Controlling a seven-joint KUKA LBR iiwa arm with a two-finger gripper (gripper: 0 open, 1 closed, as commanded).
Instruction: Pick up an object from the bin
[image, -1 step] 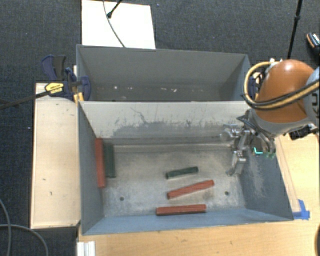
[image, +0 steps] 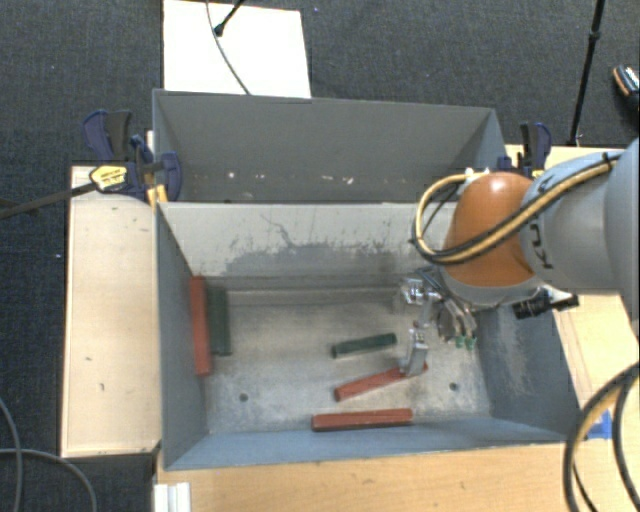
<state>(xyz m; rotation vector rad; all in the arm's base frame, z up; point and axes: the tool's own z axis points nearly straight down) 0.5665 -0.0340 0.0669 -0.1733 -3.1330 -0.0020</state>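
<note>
My gripper (image: 415, 362) hangs low in the right half of the bin, its fingertips at the right end of a red bar (image: 375, 383) that lies slanted on the floor. The fingers look closed onto that end of the bar. Just up and to the left lies a dark green bar (image: 364, 346). Another red bar (image: 361, 420) rests along the front wall, below the gripper.
Against the left wall a long red bar (image: 200, 326) stands beside a dark green bar (image: 219, 320). The arm with its orange cover and cables reaches in from the right above the bin's right wall.
</note>
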